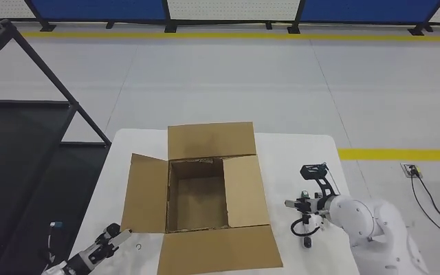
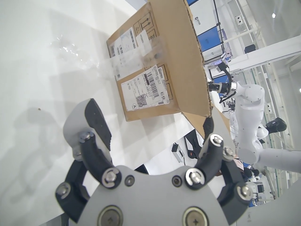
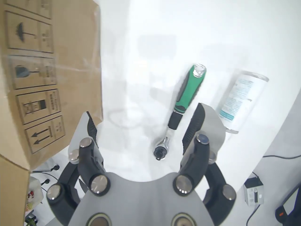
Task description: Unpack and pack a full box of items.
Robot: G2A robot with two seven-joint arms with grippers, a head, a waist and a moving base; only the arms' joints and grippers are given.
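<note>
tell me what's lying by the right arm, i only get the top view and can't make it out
Observer: A ratchet wrench with a green handle lies on the table, just in front of the right gripper.
Operator: anything else near it
Observer: A white can with a teal band is beside the wrench's handle, not touching it.
Operator: is the gripper holding either one
Observer: No, its jaws stand wide open and empty.
</note>
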